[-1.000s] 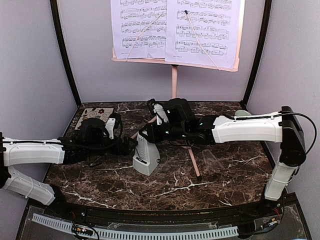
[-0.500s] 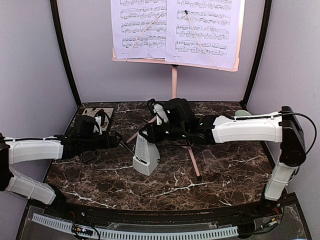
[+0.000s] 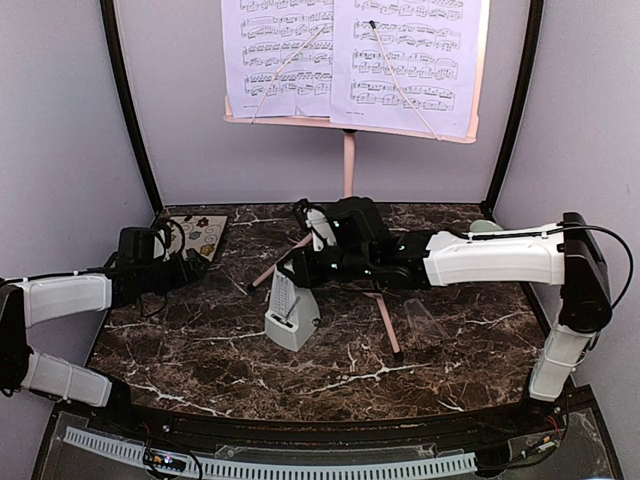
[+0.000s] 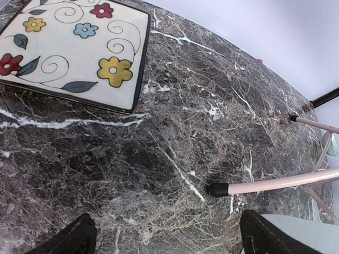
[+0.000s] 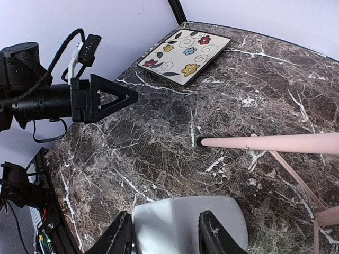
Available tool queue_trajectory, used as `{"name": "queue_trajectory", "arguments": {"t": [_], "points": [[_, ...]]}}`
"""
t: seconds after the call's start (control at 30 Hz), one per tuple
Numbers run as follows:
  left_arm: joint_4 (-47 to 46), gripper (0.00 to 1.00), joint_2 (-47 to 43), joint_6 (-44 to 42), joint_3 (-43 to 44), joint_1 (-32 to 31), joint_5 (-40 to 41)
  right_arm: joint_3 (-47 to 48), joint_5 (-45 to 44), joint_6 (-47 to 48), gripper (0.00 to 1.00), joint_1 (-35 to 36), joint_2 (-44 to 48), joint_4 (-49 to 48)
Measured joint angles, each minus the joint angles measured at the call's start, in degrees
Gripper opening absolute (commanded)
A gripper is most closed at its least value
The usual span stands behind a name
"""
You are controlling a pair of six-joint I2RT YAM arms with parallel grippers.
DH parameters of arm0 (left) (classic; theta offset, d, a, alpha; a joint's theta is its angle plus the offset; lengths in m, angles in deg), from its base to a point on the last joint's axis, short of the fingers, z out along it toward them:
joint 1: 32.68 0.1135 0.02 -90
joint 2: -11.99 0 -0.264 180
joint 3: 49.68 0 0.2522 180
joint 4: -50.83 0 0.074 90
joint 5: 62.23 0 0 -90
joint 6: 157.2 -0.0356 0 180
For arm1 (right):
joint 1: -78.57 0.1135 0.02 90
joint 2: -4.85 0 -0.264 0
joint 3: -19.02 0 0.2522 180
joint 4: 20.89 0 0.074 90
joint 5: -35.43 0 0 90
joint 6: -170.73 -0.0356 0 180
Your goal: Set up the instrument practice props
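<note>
Near the worktop's middle stands the light-grey pyramid metronome (image 3: 292, 312), the right gripper (image 3: 290, 272) clasped on its top (fingers (image 5: 123, 238) flank it). By the floral tile (image 3: 190, 232) at the back-left corner, the left gripper (image 3: 196, 268) hangs wide apart, empty. At the back edge, the pink music stand (image 3: 349, 165) carries sheet-music pages (image 3: 350, 60).
</note>
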Motion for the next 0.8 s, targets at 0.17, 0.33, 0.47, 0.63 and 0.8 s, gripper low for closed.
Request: {"name": "queue_trajectory", "arguments": {"t": [0.17, 0.33, 0.47, 0.63, 0.8], "points": [[1.29, 0.99, 1.01, -0.20, 0.24, 0.37, -3.39, 1.86, 0.02, 1.29, 0.56, 0.00, -0.02, 2.05], [2.10, 0.99, 1.40, -0.63, 1.62, 0.37, -4.79, 5.53, 0.59, 2.58, 0.68, 0.00, 0.00, 3.17], [3.10, 0.99, 2.29, -1.31, 4.44, 0.39, -5.38, 7.89, 0.87, 3.67, 0.83, 0.00, 0.11, 2.86], [6.29, 0.99, 4.90, -3.19, 10.16, 0.39, -6.05, 8.04, 0.81, 4.85, 0.90, 0.00, 1.51, 2.95], [9.35, 0.99, 7.30, -5.22, 15.76, 0.39, -6.43, 5.22, -0.35, 5.09, 0.92, 0.00, 5.99, 3.04]]}}
